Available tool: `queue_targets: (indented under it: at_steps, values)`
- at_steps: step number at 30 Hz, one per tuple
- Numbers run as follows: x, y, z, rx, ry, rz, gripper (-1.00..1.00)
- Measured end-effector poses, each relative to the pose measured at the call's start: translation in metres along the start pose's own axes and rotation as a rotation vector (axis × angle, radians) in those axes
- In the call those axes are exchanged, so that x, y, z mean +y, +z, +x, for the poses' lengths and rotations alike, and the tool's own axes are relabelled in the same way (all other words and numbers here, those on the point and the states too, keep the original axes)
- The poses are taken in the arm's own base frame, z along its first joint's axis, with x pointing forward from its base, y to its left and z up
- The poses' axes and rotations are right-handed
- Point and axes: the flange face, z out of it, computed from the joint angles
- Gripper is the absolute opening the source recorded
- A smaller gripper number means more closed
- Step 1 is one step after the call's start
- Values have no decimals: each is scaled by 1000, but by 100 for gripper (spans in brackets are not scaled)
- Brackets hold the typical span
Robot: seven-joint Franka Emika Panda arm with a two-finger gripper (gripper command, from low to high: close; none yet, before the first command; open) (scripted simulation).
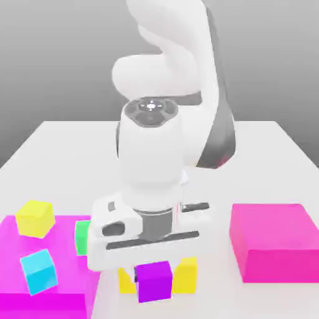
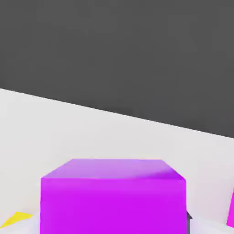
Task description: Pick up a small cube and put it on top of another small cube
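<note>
Bright, washed-out light floods the exterior view, turning the bench (image 1: 268, 162) almost white and bleaching the arm (image 1: 149, 149) until parts of its pale shell nearly melt into it, while small white glints sit on the dark round cap (image 1: 151, 112). Light seems to fall from above, since the pink block (image 1: 274, 224) has a brighter top than near side, and the backdrop (image 1: 56, 62) deepens from pale grey to darker grey towards the bench's far edge. In the hand view, a soft darker patch shades the purple cube's (image 2: 113, 205) paler top
</note>
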Motion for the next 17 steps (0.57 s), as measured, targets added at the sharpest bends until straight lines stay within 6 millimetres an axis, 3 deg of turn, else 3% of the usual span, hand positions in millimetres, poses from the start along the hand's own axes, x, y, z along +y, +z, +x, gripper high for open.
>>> queue_targets:
  at_steps: [4,7,8,14,17]
  values:
    - [92,-51,66,-8,296,8,-100]
    - [98,-19,71,-10,326,10,-100]
    - [99,-10,71,-10,329,9,100]
    - [100,-5,71,-9,330,7,100]
    - [99,-40,72,-9,330,7,100]
